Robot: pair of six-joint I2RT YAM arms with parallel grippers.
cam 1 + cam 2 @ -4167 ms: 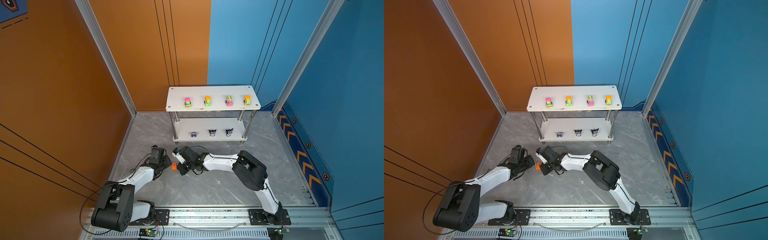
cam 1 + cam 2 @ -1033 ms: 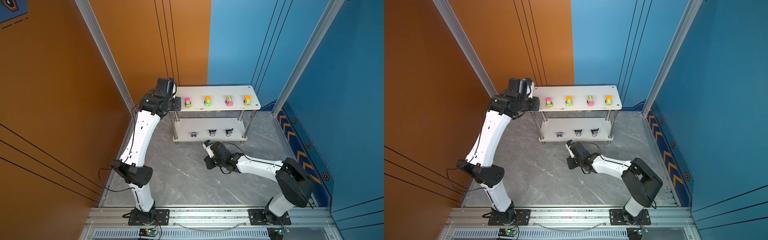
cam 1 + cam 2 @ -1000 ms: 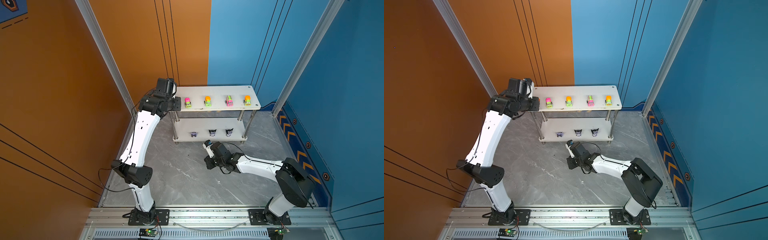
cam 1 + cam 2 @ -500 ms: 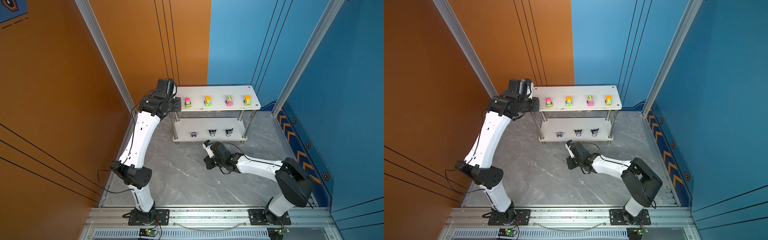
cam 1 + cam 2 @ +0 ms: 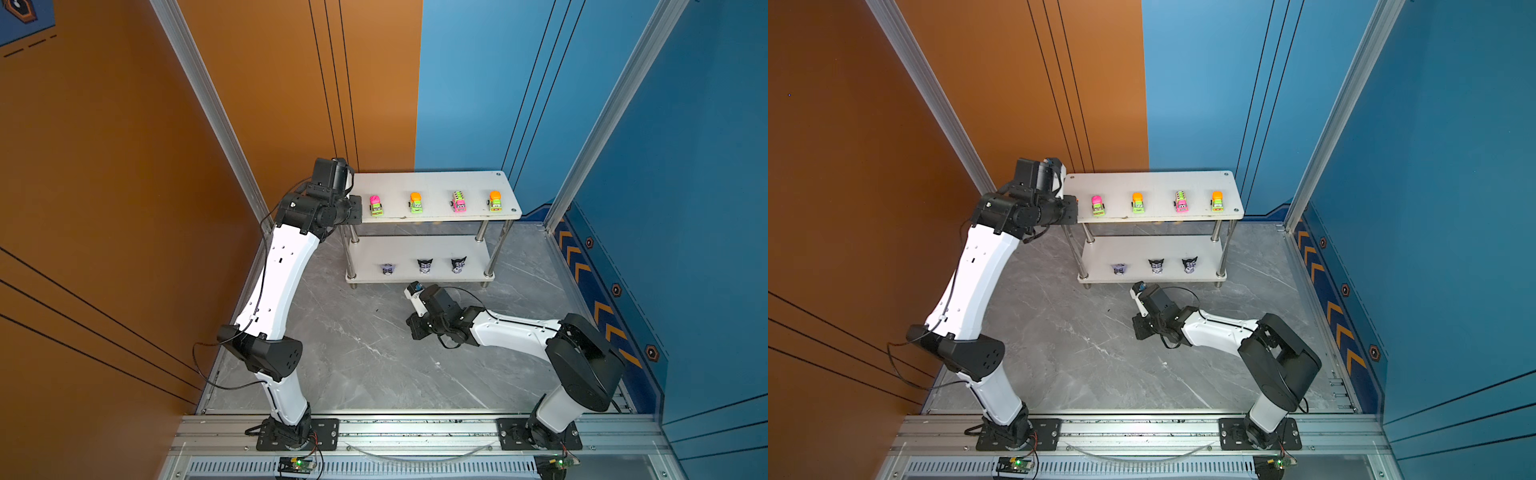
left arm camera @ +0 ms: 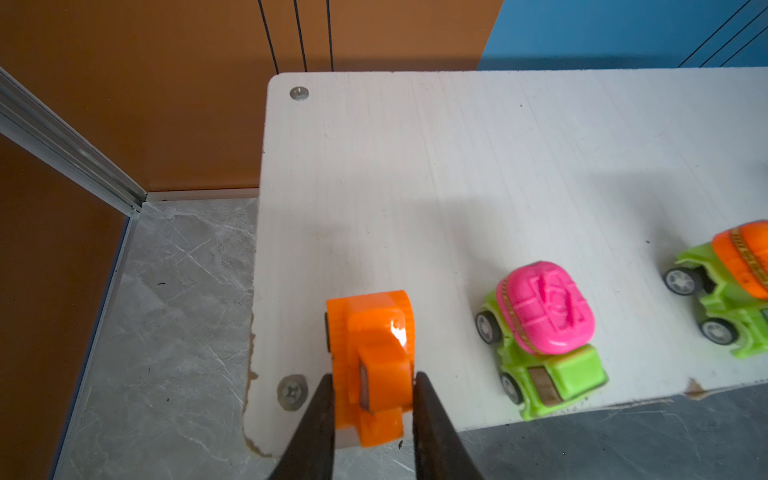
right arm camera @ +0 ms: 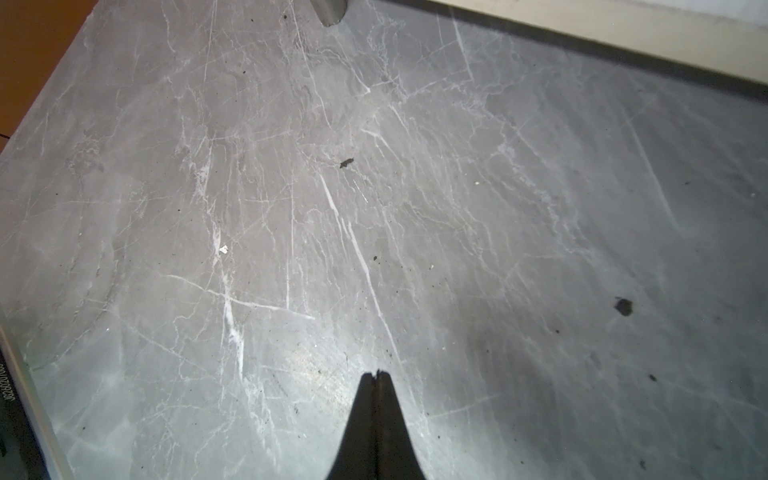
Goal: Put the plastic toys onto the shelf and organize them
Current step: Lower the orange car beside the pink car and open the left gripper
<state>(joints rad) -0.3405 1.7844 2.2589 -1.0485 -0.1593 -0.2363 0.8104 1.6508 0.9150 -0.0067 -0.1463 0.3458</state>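
My left gripper (image 6: 372, 380) is shut on an orange toy car (image 6: 374, 361) at the front left corner of the shelf's top tier (image 6: 457, 166). The car's nose overhangs the front edge, and I cannot tell whether its wheels touch the board. In both top views the left gripper (image 5: 355, 210) hides that car. Several neon cars (image 5: 376, 205) (image 5: 415, 202) (image 5: 458, 201) stand in a row on the top tier (image 5: 432, 183). Three black-and-purple figurines (image 5: 387, 269) (image 5: 424, 265) (image 5: 458, 264) stand on the lower tier. My right gripper (image 7: 376, 376) is shut and empty, low over the floor.
The pink-and-green car (image 6: 544, 332) is the held car's nearest neighbour, a car's width away. The orange wall and an aluminium corner post (image 5: 216, 124) stand close behind the left arm. The right arm (image 5: 511, 332) lies low on the grey marble floor (image 5: 353, 353) before the shelf.
Since four seconds ago my left arm has risen from the floor to the shelf's top left corner with the orange car, and my right arm has drawn back rightward. Over the last second, hardly any motion.
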